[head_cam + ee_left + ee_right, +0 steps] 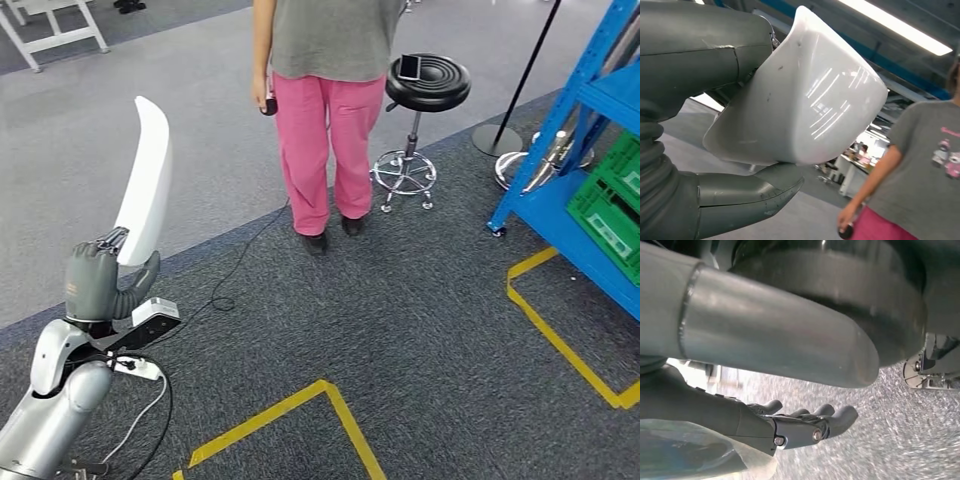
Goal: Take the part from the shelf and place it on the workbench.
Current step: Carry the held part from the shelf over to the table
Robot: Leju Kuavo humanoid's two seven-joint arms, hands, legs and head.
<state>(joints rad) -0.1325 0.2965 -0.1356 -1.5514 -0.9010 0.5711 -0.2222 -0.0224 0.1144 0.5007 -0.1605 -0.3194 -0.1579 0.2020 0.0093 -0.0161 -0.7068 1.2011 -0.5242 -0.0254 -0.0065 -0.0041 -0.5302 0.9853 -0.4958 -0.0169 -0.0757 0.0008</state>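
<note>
The left arm (pixel 53 400) is silver, with rounded polished shells at the forearm and wrist. A white box with a dark face sits at its 3 o'clock side, trailing 1 white and 1 black cable. The left hand (pixel 94 280) is matte grey, with a ribbed grey cover at the wrist, a thick thumb with a faint seam line, and small orange lettering on its back. The right hand (pixel 798 425) has darker fingers (pixel 840 417) with 2 bright screws at their base.
</note>
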